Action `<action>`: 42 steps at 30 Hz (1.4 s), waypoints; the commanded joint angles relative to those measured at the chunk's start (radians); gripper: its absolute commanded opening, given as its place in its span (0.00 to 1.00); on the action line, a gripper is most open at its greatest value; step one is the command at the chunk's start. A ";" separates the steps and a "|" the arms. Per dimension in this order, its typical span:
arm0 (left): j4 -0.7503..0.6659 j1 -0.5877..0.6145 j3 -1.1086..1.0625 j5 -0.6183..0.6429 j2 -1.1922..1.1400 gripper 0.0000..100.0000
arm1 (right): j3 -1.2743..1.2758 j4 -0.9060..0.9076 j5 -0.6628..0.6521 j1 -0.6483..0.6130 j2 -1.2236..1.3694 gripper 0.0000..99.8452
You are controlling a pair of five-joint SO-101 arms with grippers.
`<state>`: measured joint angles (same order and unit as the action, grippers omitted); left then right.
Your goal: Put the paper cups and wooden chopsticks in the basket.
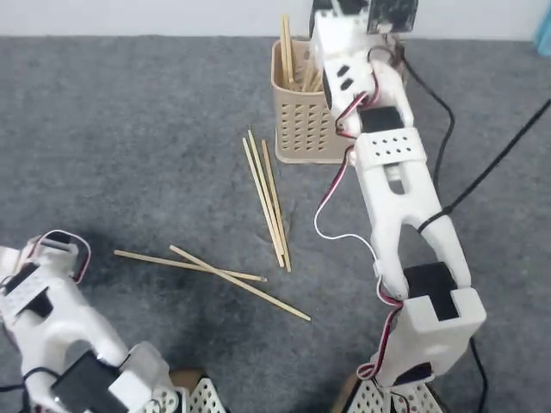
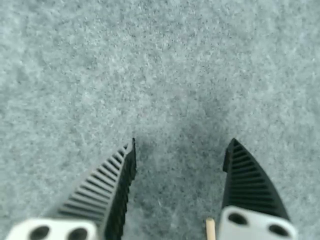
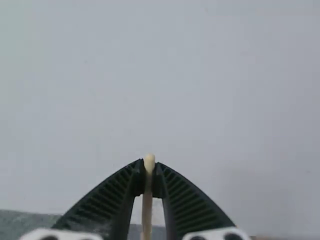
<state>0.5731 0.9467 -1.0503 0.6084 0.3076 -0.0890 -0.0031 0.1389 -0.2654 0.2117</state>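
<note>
The beige slotted basket (image 1: 297,120) stands at the back of the grey carpet with several wooden chopsticks (image 1: 288,47) upright in it. My right arm (image 1: 392,163) stretches over the basket's right side. In the right wrist view my right gripper (image 3: 148,175) is shut on one chopstick (image 3: 148,200), facing a white wall. Three chopsticks (image 1: 269,202) lie together in front of the basket, and two crossed ones (image 1: 211,268) lie nearer. My left gripper (image 2: 183,145) hangs open over bare carpet at the front left, with a chopstick end (image 2: 210,229) beside one finger (image 2: 247,187).
Black cables (image 1: 482,172) run across the carpet to the right of the right arm. The left arm's body (image 1: 52,318) takes up the front left corner. A white wall (image 1: 172,15) borders the carpet at the back.
</note>
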 commanded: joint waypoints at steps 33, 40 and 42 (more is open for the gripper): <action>-0.028 0.003 0.004 -0.005 0.040 0.27 | 0.279 1.264 0.012 -0.432 -0.811 0.15; -0.028 0.003 0.002 -0.005 0.040 0.27 | 0.733 0.831 0.009 -0.478 -0.811 0.15; -0.028 0.003 0.002 -0.005 0.040 0.27 | 0.836 0.677 0.005 -0.483 -0.803 0.15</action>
<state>0.5731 0.9467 -1.0503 0.6084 0.3076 0.6337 0.9022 0.1389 -0.7365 -0.5662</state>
